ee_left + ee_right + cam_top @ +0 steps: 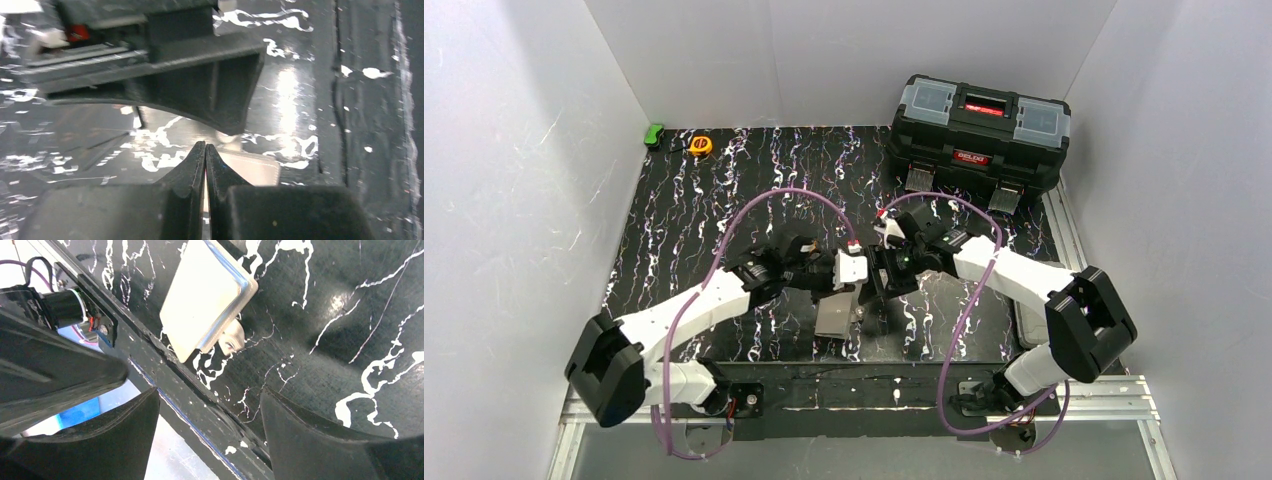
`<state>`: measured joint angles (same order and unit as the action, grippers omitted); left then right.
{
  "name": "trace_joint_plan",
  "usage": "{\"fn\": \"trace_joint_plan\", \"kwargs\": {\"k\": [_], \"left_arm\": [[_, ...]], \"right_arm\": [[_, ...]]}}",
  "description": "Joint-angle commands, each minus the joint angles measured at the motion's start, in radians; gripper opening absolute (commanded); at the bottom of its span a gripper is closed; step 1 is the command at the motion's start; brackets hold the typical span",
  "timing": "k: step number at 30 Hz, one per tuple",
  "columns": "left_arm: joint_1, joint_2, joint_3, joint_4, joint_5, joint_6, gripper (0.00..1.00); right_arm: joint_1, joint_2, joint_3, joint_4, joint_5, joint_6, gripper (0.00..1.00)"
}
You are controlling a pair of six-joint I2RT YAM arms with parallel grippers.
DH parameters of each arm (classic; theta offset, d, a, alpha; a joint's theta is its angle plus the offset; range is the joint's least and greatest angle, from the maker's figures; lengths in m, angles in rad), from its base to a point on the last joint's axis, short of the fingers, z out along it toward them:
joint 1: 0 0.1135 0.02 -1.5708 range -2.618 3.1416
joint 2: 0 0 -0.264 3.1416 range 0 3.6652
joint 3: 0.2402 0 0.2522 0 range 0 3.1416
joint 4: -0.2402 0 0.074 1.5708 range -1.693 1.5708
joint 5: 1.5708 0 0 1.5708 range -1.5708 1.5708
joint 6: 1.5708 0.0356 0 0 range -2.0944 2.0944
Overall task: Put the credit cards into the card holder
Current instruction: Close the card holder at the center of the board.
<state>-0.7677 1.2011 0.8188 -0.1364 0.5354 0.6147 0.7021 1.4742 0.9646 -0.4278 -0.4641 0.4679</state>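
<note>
Card holder (taupe, leather-like, folding) flat on black marbled mat near front edge. Probably light, soft, slick: pinch beside snap tab. Jaws of right gripper wide, empty; left gripper pressed together, nothing seen held.

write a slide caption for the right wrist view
Open right end effector, card holder and its snap tab ahead near the table edge.
</note>
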Motion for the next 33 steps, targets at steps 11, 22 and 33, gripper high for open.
{"fn": "trace_joint_plan", "kwargs": {"k": [11, 22, 33], "left_arm": [[0.175, 0.119, 0.048, -0.255, 0.132, 0.065, 0.00], [0.089, 0.137, -0.064, -0.171, 0.173, 0.215, 0.00], [-0.031, 0.290, -0.048, -0.150, -0.032, 0.313, 0.00]], "right_arm": [[-0.001, -0.003, -0.082, 0.011, 0.083, 0.011, 0.79], [0.018, 0.072, 0.032, 0.022, 0.064, 0.080, 0.72], [0.002, 0.068, -0.014, -0.041, 0.124, 0.124, 0.48]]}}
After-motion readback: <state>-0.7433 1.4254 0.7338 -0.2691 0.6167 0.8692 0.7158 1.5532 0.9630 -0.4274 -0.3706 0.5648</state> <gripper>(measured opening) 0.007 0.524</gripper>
